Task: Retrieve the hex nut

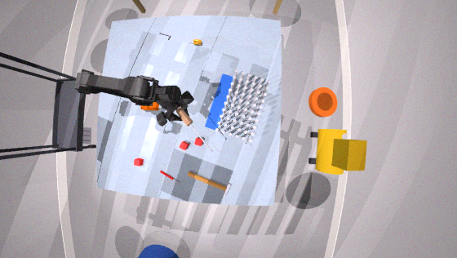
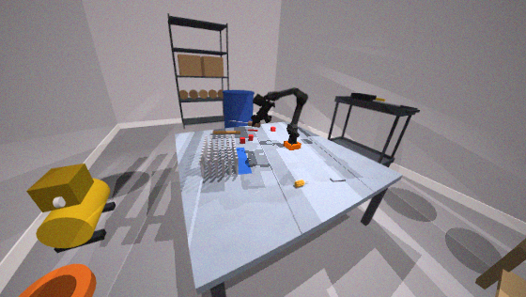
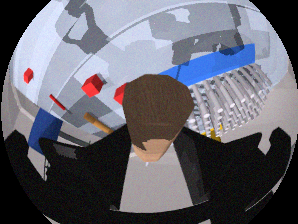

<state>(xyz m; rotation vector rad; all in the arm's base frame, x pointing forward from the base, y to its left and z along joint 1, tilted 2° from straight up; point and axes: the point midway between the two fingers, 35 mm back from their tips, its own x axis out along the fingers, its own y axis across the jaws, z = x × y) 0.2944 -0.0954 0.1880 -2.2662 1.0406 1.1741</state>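
Note:
My gripper (image 1: 182, 113) (image 2: 255, 122) (image 3: 152, 127) is shut on the wooden handle (image 1: 185, 117) (image 3: 157, 105) of a tool with a long thin metal shaft (image 1: 201, 139). The tool is held above the table, left of the spacers in the top view, its shaft pointing away from the hand. The metal spacers (image 1: 245, 107) (image 2: 219, 157) (image 3: 230, 104) stand in a dense block. The blue taped strip (image 1: 219, 101) (image 2: 243, 166) (image 3: 212, 65) runs along their near side. The hex nut cannot be made out, and the tool's tip is too small to judge.
Two red cubes (image 1: 184, 145) (image 1: 198, 141) lie below the held tool in the top view. A third red cube (image 1: 139, 162), a red-handled tool (image 1: 166, 175) and a hammer (image 1: 207, 180) lie farther down. A hex key (image 1: 165, 36) and a small yellow object (image 1: 197, 42) are opposite.

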